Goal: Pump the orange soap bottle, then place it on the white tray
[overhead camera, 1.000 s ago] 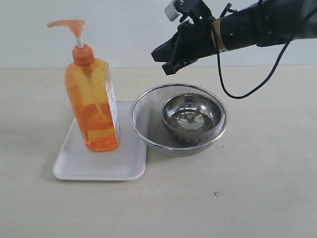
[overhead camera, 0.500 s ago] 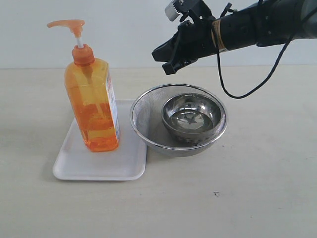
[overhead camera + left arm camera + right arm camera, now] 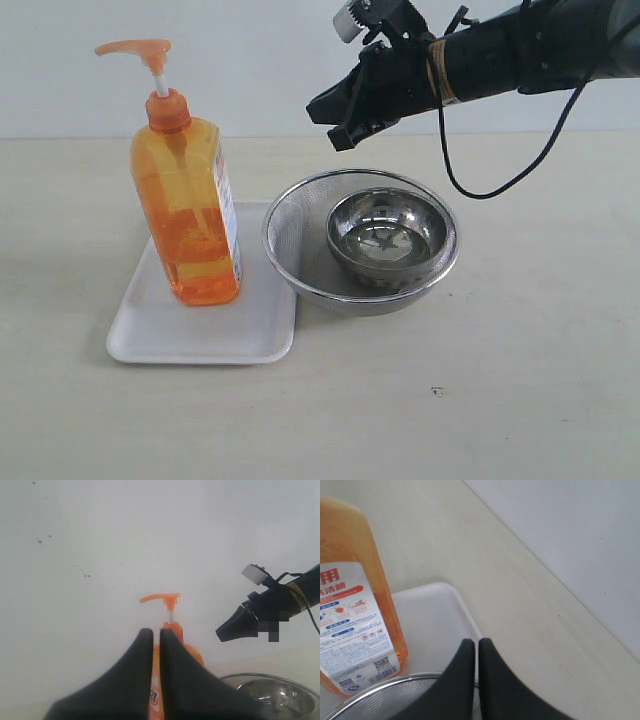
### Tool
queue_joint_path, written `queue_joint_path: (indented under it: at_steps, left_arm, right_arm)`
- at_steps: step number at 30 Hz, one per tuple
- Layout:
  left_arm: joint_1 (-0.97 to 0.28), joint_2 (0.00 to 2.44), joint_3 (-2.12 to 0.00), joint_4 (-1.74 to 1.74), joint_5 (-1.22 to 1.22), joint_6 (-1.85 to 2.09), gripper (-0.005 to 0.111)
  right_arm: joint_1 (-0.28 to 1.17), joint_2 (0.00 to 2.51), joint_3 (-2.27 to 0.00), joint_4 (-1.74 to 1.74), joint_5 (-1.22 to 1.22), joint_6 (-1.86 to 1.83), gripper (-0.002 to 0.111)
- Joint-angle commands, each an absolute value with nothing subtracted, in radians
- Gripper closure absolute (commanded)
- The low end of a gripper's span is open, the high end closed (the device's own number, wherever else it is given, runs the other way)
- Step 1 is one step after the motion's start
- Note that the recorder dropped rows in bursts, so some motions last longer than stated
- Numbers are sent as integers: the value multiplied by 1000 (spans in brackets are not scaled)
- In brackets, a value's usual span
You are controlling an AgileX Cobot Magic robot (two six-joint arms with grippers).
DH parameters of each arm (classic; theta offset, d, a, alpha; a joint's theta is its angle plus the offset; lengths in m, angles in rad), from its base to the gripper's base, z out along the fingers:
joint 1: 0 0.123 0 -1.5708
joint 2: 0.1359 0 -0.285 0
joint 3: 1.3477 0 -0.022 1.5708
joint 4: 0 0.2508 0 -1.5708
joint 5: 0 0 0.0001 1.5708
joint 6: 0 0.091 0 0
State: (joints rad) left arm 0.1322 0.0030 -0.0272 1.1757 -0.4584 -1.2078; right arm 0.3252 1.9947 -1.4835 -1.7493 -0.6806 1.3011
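One dark speck (image 3: 436,391) on the pale table (image 3: 520,410) is the closest thing to my exterior camera. A little further back, on the left, the white tray (image 3: 150,338) lies flat on the table. The orange soap bottle (image 3: 186,225) stands upright on it, toward the tray's far half. Its pump head (image 3: 135,47) is up on the white stem with the spout pointing left, and its printed label (image 3: 227,215) faces right.

Just beside the tray on the right is a round mesh strainer (image 3: 290,240) with a steel bowl (image 3: 385,240) sitting inside it. From my view the strainer's rim overlaps the tray's right edge. I cannot tell whether the two touch.

Further back and higher, the right claw (image 3: 335,125) hangs in the air above the strainer's far rim, pointing down and to the left. On its wrist feed the two black fingers (image 3: 465,665) are pressed together with nothing between them, and past them I see the tray's corner, the bottle's label and the strainer rim.

My left claw (image 3: 156,635) is out of the exterior picture. Its own camera shows the fingers closed to a thin slit and holding nothing. The bottle's pump rises beyond the tips, not gripped. A plain pale wall (image 3: 250,70) is behind everything.
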Motion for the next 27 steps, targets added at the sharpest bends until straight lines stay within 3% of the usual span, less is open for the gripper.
queue_joint_path:
  at_steps: [1, 12, 17, 22, 27]
  left_arm:
    - [127, 0, -22, 1190, -459, -1238, 102]
    - [129, 0, -22, 1131, -529, -1204, 102]
    - [129, 0, -22, 964, -612, -732, 102]
    - [129, 0, -22, 572, -461, -286, 102]
    - [129, 0, -9, 276, -206, -209, 102]
  right_arm:
    - [318, 1986, -1488, -1744, -677, 1302, 109]
    - [318, 1986, -1488, -1744, -677, 1302, 109]
    - [318, 1986, -1488, -1744, -677, 1302, 109]
    - [318, 1986, -1488, -1744, -677, 1302, 109]
    - [318, 1986, -1488, -1744, -677, 1302, 109]
